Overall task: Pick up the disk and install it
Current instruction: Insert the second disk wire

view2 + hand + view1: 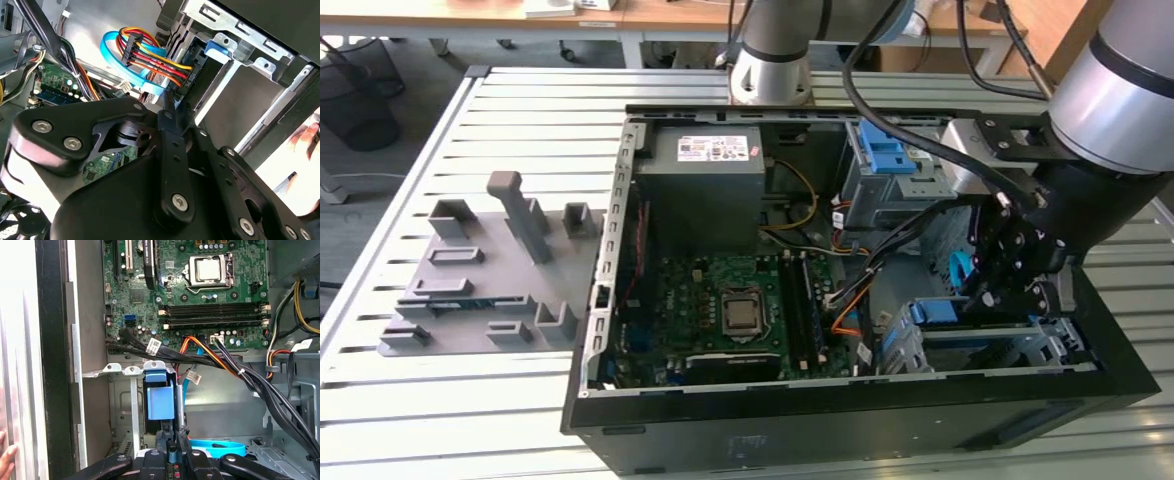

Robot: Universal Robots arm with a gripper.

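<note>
The disk [160, 402] stands edge-on in the metal drive cage [125, 371] at the case's front corner, its blue plastic rail end facing me. In the exterior view the disk [941, 312] sits low in the cage on that view's right, under the arm. My gripper [172, 440] is right behind the disk's end, with its black fingers drawn together and a thin sliver of blue between them. In the second wrist view the fingertips [168, 102] meet beside the cable plug [187, 80] at the disk's dark edge.
The open computer case holds a green motherboard [727, 300], a grey power-supply box [704, 165] and a second cage with a blue latch [887, 150]. Coloured cable bundles [145, 55] hang close to the gripper. A grey fixture plate [487, 270] lies on the table. A person's hand [305, 140] rests outside the case.
</note>
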